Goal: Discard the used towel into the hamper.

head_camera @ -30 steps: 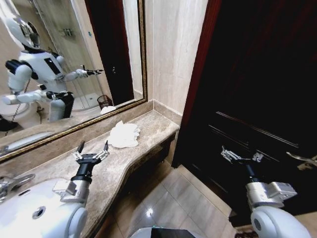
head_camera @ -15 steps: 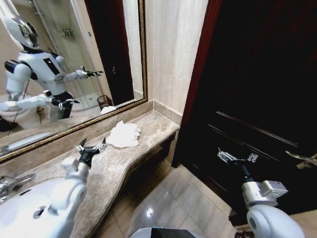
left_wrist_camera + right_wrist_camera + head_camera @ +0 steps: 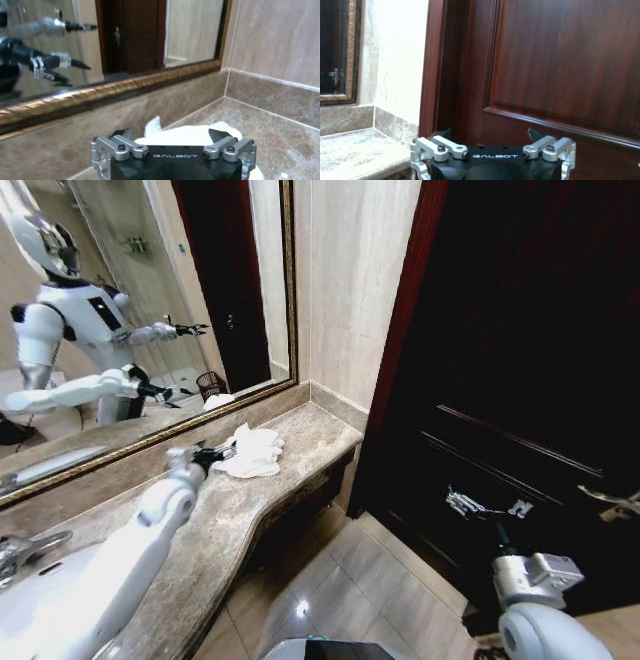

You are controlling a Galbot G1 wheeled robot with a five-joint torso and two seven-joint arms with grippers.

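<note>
The used towel (image 3: 254,452) is a crumpled white heap on the marble counter (image 3: 300,442), close to the mirror and the corner wall. My left gripper (image 3: 216,452) is stretched out along the counter and sits right at the towel's near edge. In the left wrist view the left gripper (image 3: 169,133) is open, with the towel (image 3: 192,135) lying just ahead between the spread fingers. The hamper (image 3: 210,385) appears as a small dark basket reflected in the mirror. My right gripper (image 3: 490,508) hangs open in front of the dark door, holding nothing; the right wrist view shows the right gripper (image 3: 488,133) open too.
A white sink basin (image 3: 30,605) with a chrome faucet (image 3: 22,548) lies at the counter's near left. The gold-framed mirror (image 3: 150,290) runs behind the counter. A dark wooden door (image 3: 520,330) with a handle (image 3: 610,502) stands on the right. Tiled floor (image 3: 340,580) lies below.
My left arm has reached forward along the counter, from near the sink up to the towel. The right gripper has hardly moved.
</note>
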